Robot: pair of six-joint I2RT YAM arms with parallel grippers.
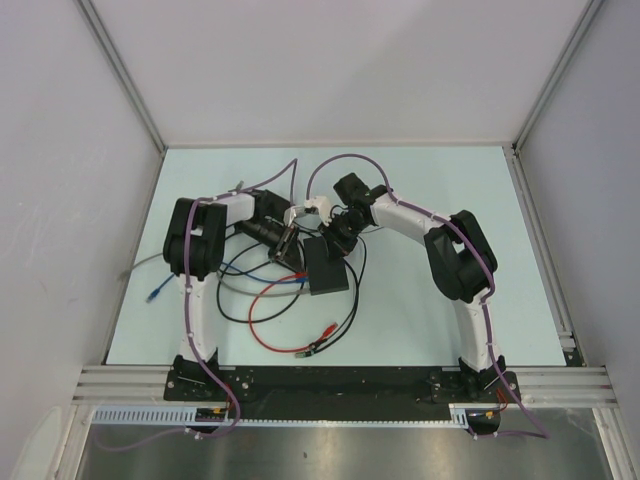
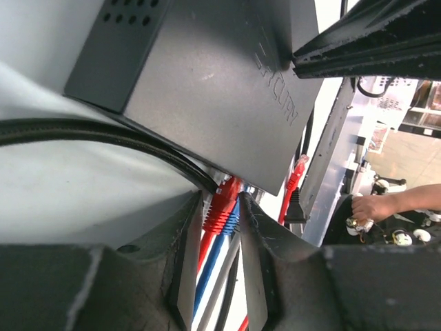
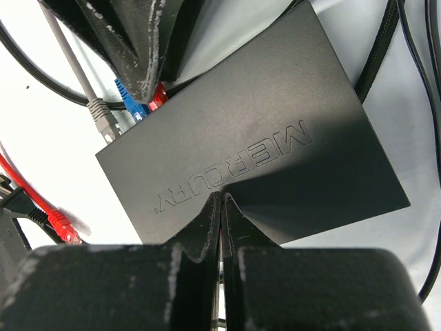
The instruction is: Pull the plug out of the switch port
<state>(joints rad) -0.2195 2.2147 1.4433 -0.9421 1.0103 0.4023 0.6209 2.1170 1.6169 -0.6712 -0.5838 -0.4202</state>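
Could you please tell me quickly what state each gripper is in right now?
Left gripper: jaws around the red plug and blue plug; grip cannot be told.
Right gripper: closed, empty, tips at the switch.

The right gripper has its fingers pressed together, their tips over the switch (the lid reads MERCURY). The switch lies flat on the white table. At its left side a blue plug and a red plug sit side by side, under the left gripper. A grey plug lies just beside them. A loose red plug lies apart.
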